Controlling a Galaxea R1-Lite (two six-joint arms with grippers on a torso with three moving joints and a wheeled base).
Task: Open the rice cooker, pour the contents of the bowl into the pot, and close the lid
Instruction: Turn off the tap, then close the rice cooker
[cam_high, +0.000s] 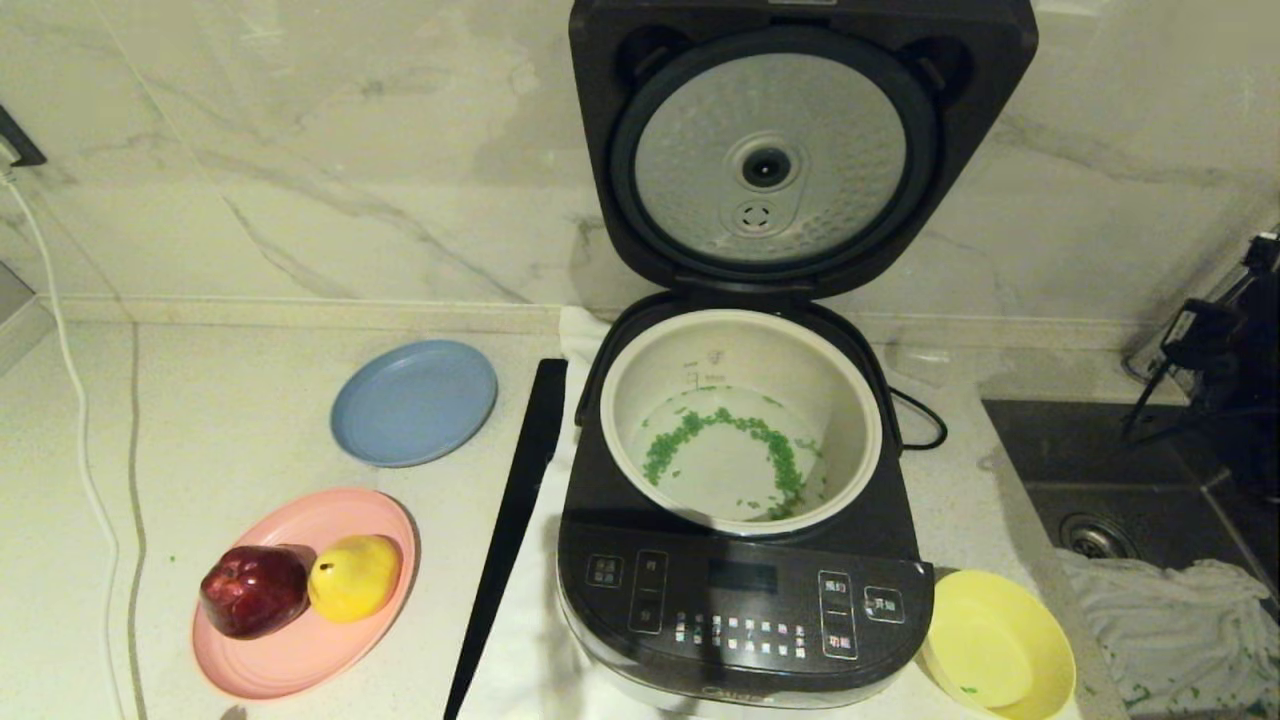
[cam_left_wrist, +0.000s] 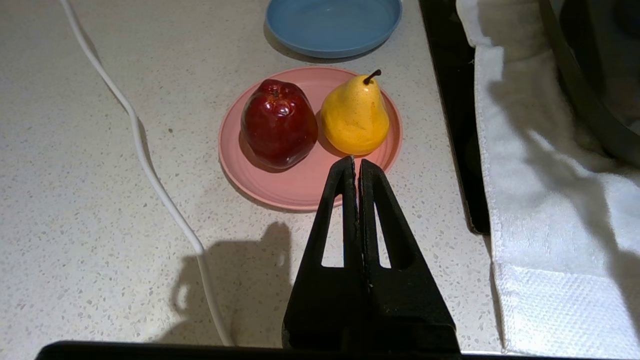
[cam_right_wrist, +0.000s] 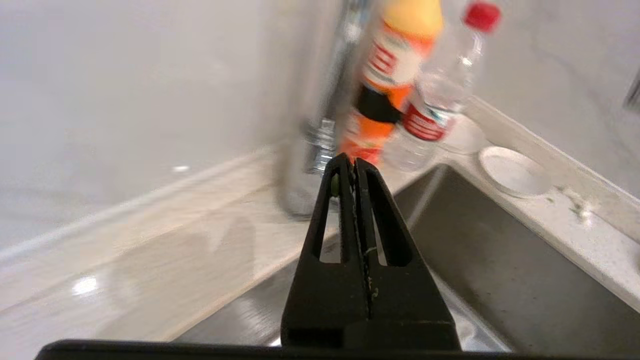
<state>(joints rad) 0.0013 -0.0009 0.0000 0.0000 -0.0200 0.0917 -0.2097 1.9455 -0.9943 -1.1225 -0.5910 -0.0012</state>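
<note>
The rice cooker (cam_high: 745, 610) stands in the middle of the counter with its lid (cam_high: 770, 160) swung upright, silver underside facing me. In the cream pot (cam_high: 740, 350) the green contents (cam_high: 775, 450) lie in a loose ring on the bottom. The yellow bowl (cam_high: 1000, 640) rests tilted against the cooker's front right corner, holding only a few green specks. My left gripper (cam_left_wrist: 356, 161) is shut on nothing, high over the counter in front of the pink plate (cam_left_wrist: 300, 190). My right gripper (cam_right_wrist: 348, 159) is shut on nothing above the sink (cam_right_wrist: 500, 260), pointing at the tap.
A blue plate (cam_high: 413, 402) and a pink plate (cam_high: 300, 650) with a red apple (cam_high: 255, 590) and a yellow pear (cam_high: 352, 577) lie left of the cooker. A long black strip (cam_high: 510, 530) and a white cloth (cam_high: 520, 650) border it. Bottles (cam_right_wrist: 390, 75) stand behind the sink (cam_high: 1130, 470).
</note>
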